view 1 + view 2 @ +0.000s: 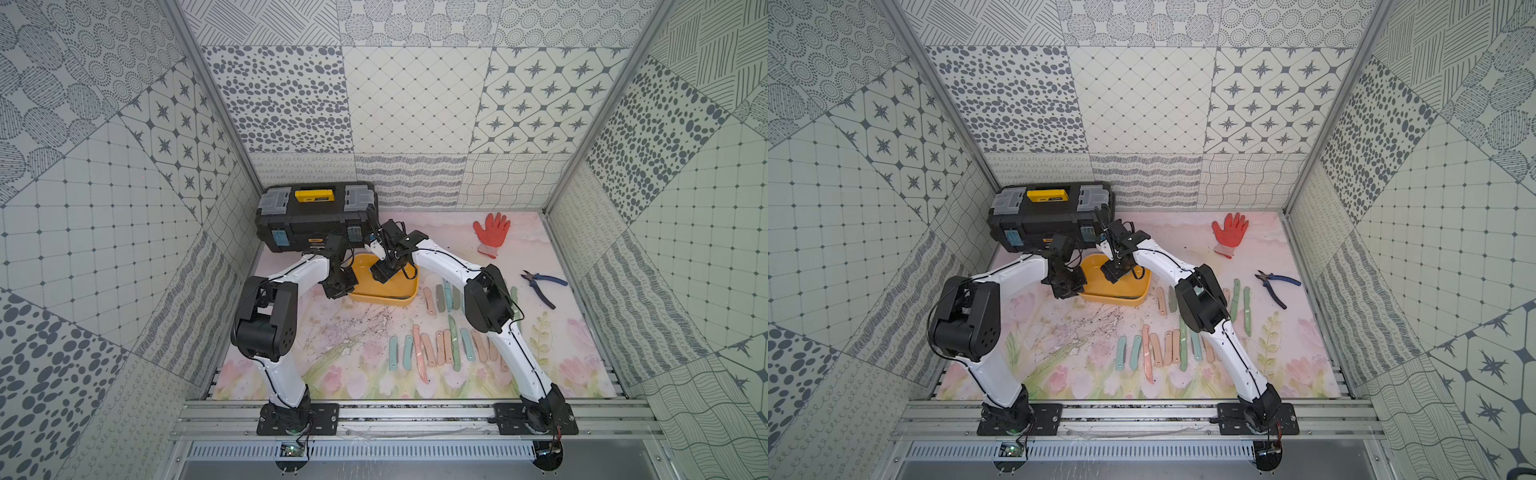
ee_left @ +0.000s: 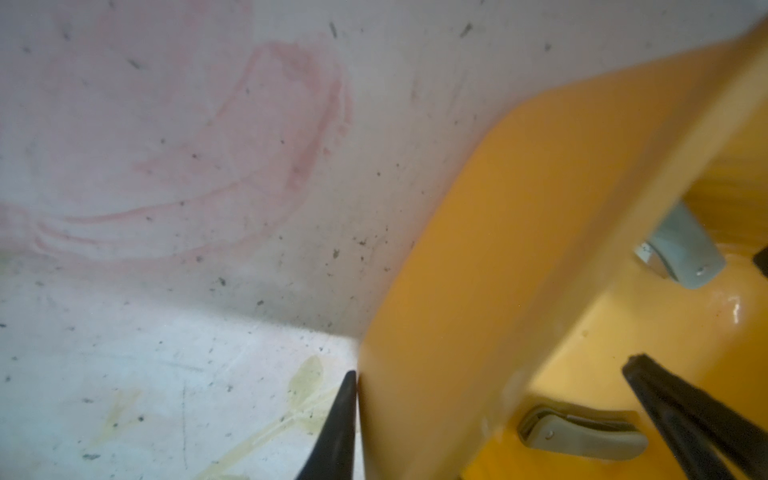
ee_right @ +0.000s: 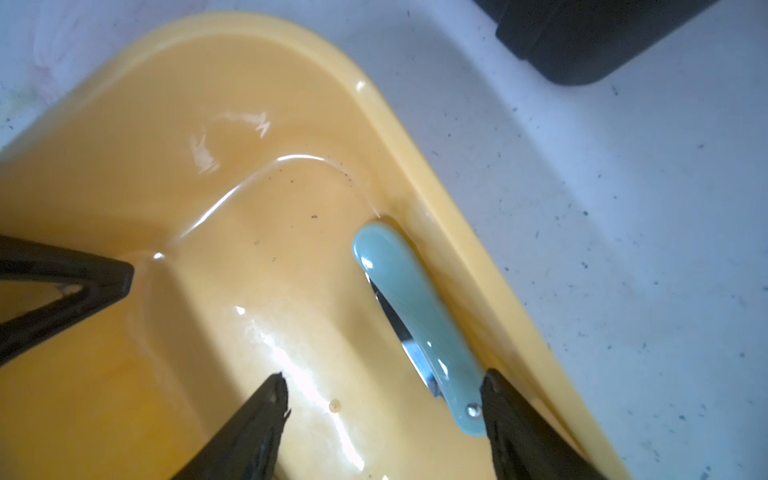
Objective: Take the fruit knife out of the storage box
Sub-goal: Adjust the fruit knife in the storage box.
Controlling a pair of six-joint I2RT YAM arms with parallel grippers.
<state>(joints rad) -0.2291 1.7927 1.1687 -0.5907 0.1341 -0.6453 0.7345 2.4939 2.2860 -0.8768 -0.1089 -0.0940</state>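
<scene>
Right gripper (image 3: 384,392), jaws spread, hovers over the fruit knife (image 3: 411,316) lying against the storage box (image 3: 124,104) wall, apparently needing next to straddle and pinch it.

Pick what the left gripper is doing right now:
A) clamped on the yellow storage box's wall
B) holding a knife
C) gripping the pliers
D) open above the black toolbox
A: in the left wrist view the left gripper straddles the wall of the storage box, one finger against its outer face and the other inside, shut on it.
</scene>
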